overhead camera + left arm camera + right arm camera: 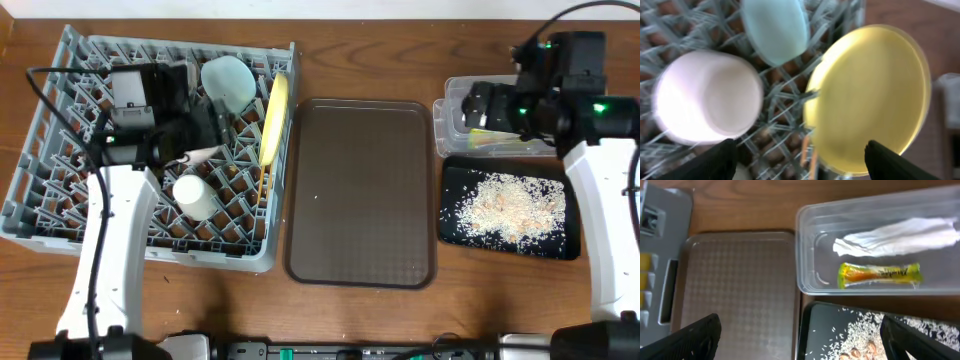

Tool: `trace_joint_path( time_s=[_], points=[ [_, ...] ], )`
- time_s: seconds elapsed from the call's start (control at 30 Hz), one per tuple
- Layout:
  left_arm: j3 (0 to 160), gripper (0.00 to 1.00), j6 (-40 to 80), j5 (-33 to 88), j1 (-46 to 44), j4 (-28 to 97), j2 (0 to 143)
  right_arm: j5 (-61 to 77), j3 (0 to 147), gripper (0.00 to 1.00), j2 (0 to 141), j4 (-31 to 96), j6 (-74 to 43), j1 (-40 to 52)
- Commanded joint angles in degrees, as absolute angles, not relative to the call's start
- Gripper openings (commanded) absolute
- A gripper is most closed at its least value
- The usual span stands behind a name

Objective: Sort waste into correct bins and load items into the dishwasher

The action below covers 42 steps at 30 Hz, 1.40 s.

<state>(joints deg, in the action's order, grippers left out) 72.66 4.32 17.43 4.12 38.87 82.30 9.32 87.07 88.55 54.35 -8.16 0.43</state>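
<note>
The grey dish rack (pixel 40 190) holds a light blue bowl (pixel 228 80), a yellow plate (pixel 275 118) standing on edge, a pale pink-white bowl (pixel 193 197) upside down, and chopsticks (pixel 262 185). The left wrist view shows the same bowls (pixel 707 97) (pixel 775 30), the plate (pixel 870 95) and the chopsticks (pixel 805 150). My left gripper (pixel 215 128) (pixel 800 165) is open and empty above the rack. My right gripper (pixel 470 108) (pixel 800 340) is open and empty above the clear tub (pixel 810 255), which holds the white napkin (pixel 900 237) and the green-and-yellow wrapper (pixel 879 275). Rice scraps (pixel 510 205) lie in the black tray (pixel 450 235).
The brown serving tray (pixel 360 190) lies between the rack and the bins, with nothing on it; it also shows in the right wrist view (pixel 735 290). The clear tub (pixel 447 130) sits just behind the black tray (pixel 815 330). Bare wooden table lies along the front edge.
</note>
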Motion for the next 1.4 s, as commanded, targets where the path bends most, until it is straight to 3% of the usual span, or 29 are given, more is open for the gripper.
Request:
trace_joint_path(
  time_s=[0.0,0.23,0.4,0.77,1.37],
  points=[
    [75.0,0.85,0.4,8.4,4.3,44.0,80.5,6.0,87.8,0.99,88.9,55.6,-4.1,2.2],
    [74.9,0.85,-1.2,6.6,4.3,57.1,75.0,5.8,87.2,0.99,88.8,59.9,-4.1,2.2],
    [71.3,0.86,-5.6,11.6,4.3,58.1,59.5,5.8,78.7,0.99,83.4,56.5,-4.2,2.5],
    [56.5,0.86,-6.4,16.3,4.3,57.6,28.2,5.8,54.4,0.99,50.5,42.8,-5.7,2.6],
    [55.4,0.86,-6.4,16.3,4.3,58.3,26.0,5.8,53.0,0.99,44.3,58.6,-5.7,2.7]
  ],
)
